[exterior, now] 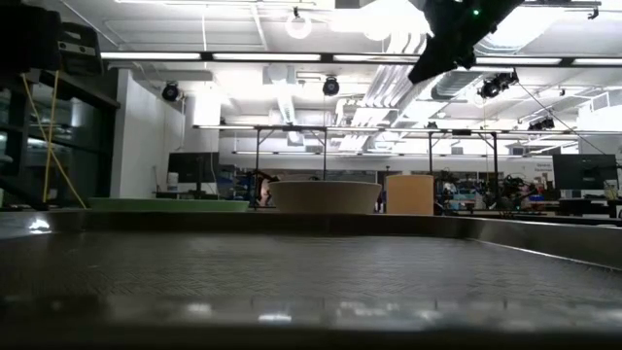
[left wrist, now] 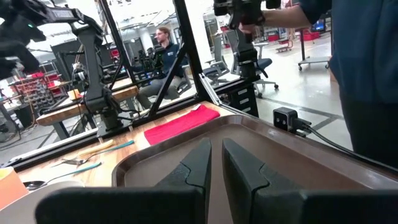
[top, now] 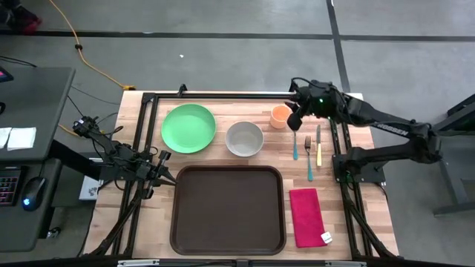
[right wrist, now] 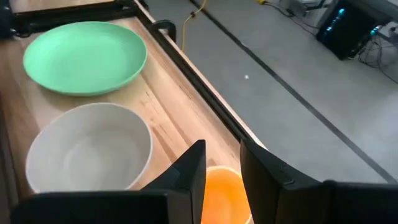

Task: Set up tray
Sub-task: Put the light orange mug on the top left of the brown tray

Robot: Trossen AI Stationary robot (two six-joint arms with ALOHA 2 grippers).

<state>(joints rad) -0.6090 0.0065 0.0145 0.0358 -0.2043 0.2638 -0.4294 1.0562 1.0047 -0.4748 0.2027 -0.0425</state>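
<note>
One tray, plate, bowl, cup, napkin; one fork, spoon, knife

The right arm is stretched from the right side across the far part of the surface, with its wrist bent downward. The right claw is held raised, its fingers parted by a narrow gap. The left claw is kept raised at the left side, its fingers nearly together.

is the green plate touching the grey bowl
Apart. The high view shows bare wood between the green plate and the grey bowl.
</note>
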